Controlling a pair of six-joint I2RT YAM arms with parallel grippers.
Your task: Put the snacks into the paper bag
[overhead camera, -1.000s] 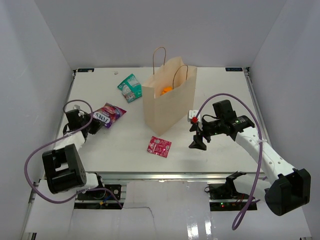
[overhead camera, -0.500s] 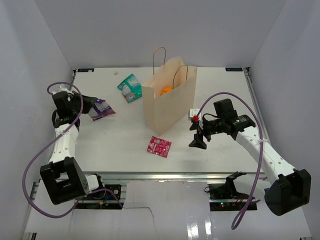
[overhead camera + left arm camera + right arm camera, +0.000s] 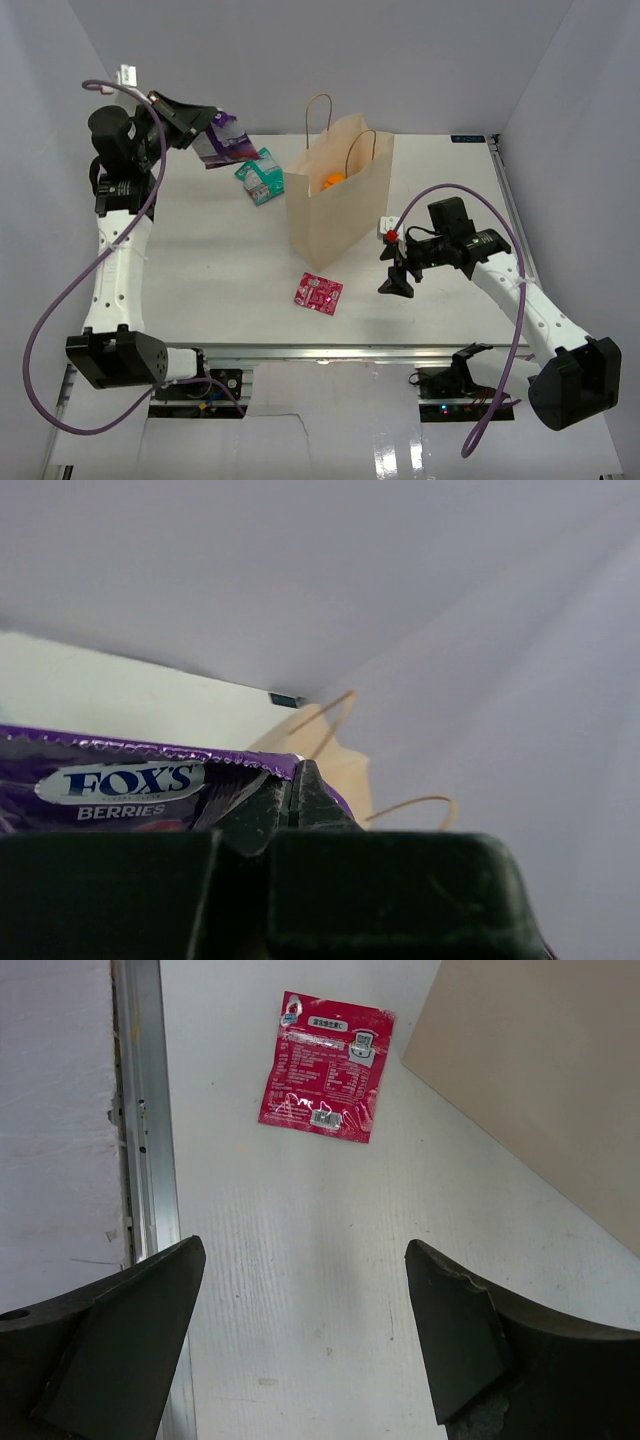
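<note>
Left tool: the left tool (image 3: 205,127) is pressed together on one end of the purple Fox's Berries packet (image 3: 222,141), in the upper left of the overhead frame.
Purple packet: off the tabletop (image 3: 220,290); it hangs from the pinch at a slant, left of the bag and above the teal packet (image 3: 260,176).
Paper bag: the paper bag (image 3: 335,200) stands upright at centre frame with its mouth open and both handles up.
Orange pouch: the orange pouch (image 3: 332,182) is already inside the bag.
Still outside: the teal packet lies flat just left of the bag; the pink-red packet (image 3: 318,293) lies flat below the bag, clear of it.
Right tool: the right tool (image 3: 395,282) is spread wide and holds nothing; it hovers low, right of the pink-red packet.
Handling, judged: the packets look light, thin and glossy, so slippery and floppy.
Grip advice: an end seam is the likely best hold, since the film there is flat and doubled.
Bag risk: it looks light and unsupported, so a nudge to its rim could tip it.
Next, judged: the purple packet needs carrying right, over the mouth, before release.
</note>
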